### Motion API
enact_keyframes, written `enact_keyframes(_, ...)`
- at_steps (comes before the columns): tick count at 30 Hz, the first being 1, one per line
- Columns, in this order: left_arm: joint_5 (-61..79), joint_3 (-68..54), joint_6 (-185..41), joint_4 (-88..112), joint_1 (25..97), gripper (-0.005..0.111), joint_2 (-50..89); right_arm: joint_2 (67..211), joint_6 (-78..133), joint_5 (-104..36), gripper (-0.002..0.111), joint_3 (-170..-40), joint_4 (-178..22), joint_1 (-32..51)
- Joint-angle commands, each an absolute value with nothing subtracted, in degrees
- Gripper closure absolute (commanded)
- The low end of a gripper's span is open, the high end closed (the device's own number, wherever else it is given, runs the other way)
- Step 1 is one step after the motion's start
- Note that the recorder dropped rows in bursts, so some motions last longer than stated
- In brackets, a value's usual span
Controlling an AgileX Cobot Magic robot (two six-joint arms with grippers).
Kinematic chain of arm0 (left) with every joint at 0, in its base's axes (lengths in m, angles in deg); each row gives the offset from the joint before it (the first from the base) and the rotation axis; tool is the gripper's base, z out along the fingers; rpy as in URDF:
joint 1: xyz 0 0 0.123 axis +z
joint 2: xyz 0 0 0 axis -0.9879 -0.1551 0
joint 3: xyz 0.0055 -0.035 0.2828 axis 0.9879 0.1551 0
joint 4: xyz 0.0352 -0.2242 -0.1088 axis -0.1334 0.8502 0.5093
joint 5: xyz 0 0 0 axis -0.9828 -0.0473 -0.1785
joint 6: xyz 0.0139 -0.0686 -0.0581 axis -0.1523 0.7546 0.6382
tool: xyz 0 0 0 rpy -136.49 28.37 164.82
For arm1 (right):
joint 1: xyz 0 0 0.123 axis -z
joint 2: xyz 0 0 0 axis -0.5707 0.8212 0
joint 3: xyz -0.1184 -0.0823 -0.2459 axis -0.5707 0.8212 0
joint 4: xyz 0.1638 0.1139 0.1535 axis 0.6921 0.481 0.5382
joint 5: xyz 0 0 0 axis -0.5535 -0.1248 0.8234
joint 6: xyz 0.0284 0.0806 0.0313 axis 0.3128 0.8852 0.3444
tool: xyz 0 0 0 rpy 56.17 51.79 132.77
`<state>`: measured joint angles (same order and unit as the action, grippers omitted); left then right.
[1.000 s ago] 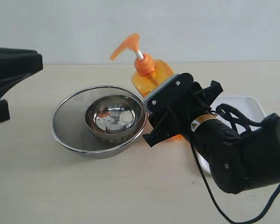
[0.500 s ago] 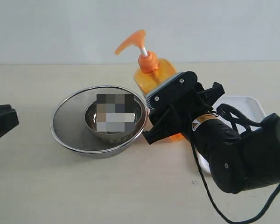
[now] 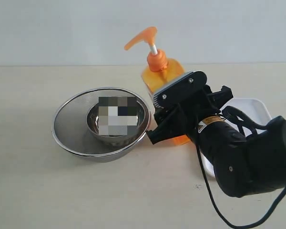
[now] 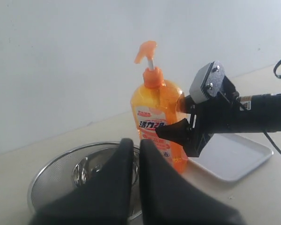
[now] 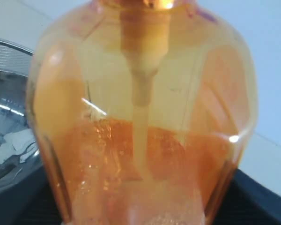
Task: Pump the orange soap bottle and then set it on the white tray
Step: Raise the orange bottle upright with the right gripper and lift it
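Observation:
The orange soap bottle point(image 3: 163, 76) stands nearly upright between the steel bowls and the white tray point(image 3: 251, 109), its pump head point(image 3: 142, 38) raised on the white stem. My right gripper point(image 3: 174, 130) is shut on the bottle's lower body. The bottle point(image 5: 145, 117) fills the right wrist view, with dark fingers point(image 5: 260, 199) at either side. In the left wrist view the bottle point(image 4: 154, 112) is gripped beside the tray point(image 4: 234, 154). My left gripper point(image 4: 133, 146) is shut and empty, back from the bottle and the bowls, and out of the exterior view.
A steel mesh bowl point(image 3: 66, 129) holds a smaller steel bowl point(image 3: 93, 125), just left of the bottle. The same bowls point(image 4: 51, 173) lie ahead of my left gripper. The right arm's black cable point(image 3: 214, 200) hangs over the table's front. A pale wall stands behind.
The right gripper has barely moved and still holds the bottle beside the bowls. The left gripper has withdrawn leftward out of the exterior view.

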<state>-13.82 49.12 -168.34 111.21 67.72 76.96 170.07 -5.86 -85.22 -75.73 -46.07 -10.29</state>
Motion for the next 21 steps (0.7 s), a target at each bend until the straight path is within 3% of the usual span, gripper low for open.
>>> enact_keyframes(1, -12.5, 50.1, -167.0, 111.9, 67.9, 0.102, 81.0, 169.8, -4.7, -89.9, 0.104, -76.0, -46.5, -10.4)
enact_keyframes(21, -9.3, 52.5, -166.4, 111.9, 67.9, 0.102, 86.1, 169.8, -1.0, -93.9, 0.104, -76.0, -44.4, -10.4)
